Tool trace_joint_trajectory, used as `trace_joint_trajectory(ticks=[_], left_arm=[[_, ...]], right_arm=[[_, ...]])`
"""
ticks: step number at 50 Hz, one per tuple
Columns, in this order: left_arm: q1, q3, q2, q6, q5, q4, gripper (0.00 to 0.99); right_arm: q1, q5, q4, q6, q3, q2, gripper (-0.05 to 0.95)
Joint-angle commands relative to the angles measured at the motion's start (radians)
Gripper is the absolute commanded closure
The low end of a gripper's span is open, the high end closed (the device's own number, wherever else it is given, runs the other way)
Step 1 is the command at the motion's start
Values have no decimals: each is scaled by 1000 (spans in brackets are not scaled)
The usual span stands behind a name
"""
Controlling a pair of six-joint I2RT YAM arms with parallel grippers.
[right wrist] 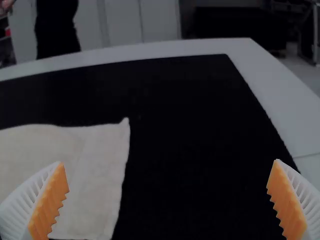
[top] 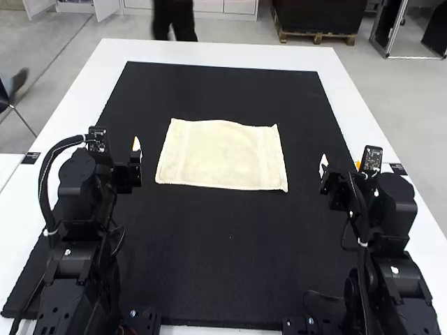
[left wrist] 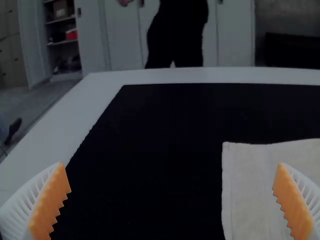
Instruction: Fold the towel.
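A cream towel lies spread nearly flat on the black mat, its edges slightly wavy. To its left is my left gripper, and to its right my right gripper, both apart from the cloth. In the left wrist view my left gripper stands wide open, with the towel beyond its fingers. The right wrist view has my right gripper wide open too, with the towel's corner area in view.
The black mat covers most of the white table and extends around the towel on every side. Both arms stand at the near side, one at each side of the mat.
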Motion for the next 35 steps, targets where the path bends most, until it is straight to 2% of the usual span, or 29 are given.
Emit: trace_joint_trajectory(ticks=[1,7,9,11,32,33,35], left_arm=[[0,-4,-17,-3,5,6,36],[0,-4,-15,-6,11,2,36],[-3,-4,-15,-21,71,-3,36],[-3,-4,-15,-21,87,-4,36],[-5,-4,-15,-26,93,-3,36],[-5,-4,-15,-50,93,0,36],[-5,-4,-15,-141,93,-3,36]], right_arm=[[-16,-7,-2,-7,-6,-4,-18],[-13,-7,-2,-5,-6,-4,-18],[-14,-7,-4,-5,-4,-5,-18],[-16,-7,-4,-5,-6,-5,-18],[-13,-9,-7,-5,-6,-5,-18],[-11,-11,-5,-4,-6,-4,-18],[-8,-11,-4,-4,-6,-4,-18]])
